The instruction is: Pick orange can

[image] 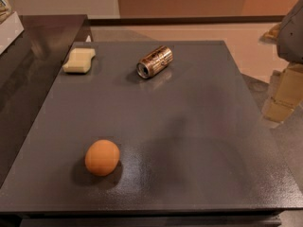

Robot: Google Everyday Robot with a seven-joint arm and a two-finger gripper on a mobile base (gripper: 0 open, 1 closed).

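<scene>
The orange can (155, 61) lies on its side at the back middle of the grey table (189, 126), its silver end turned toward the front left. It is coppery brown with pale markings. My gripper (284, 96) hangs at the right edge of the view, beyond the table's right side, under the grey arm part (292, 32). It is well to the right of the can, apart from it, and holds nothing that I can see.
A round orange fruit (102, 157) sits at the front left of the table. A pale yellow sponge (79, 60) lies at the back left. A dark counter (33, 56) adjoins the table's left side. Tan floor lies behind and to the right.
</scene>
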